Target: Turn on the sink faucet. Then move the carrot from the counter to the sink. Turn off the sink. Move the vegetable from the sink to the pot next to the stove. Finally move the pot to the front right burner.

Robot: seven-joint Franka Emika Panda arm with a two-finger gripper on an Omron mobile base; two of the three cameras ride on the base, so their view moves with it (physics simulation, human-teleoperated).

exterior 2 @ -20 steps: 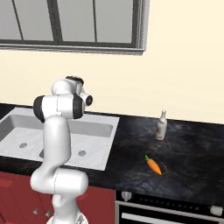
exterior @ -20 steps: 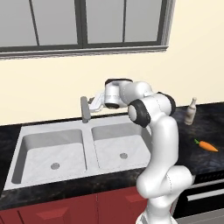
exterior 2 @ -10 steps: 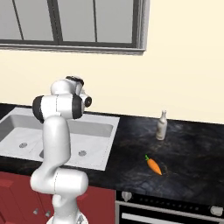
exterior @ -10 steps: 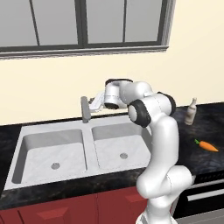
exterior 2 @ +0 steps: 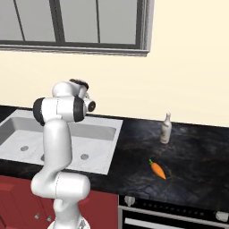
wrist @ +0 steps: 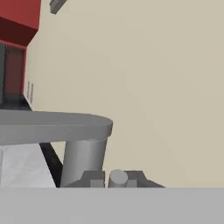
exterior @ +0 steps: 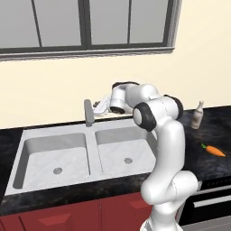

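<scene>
Right, I've got the tool's fingers apart, the lever between them, beside the sink faucet (exterior: 89, 113) at centre left. That thin lever looks stiff and light; I'd nudge its free tip. The carrot (exterior: 214, 151) waits far right on the counter (exterior: 205, 160).

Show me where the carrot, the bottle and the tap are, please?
carrot (exterior 2: 157, 169), right base view, orange body.
bottle (exterior 2: 166, 130), right base view, its pale body.
sink faucet (exterior: 89, 113), left base view, the upright grey post.

pale bottle (exterior 2: 166, 128) upright near the cream wall (exterior 2: 188, 76), window (exterior: 85, 22) up above, oven front (exterior 2: 170, 219) lower right
</scene>
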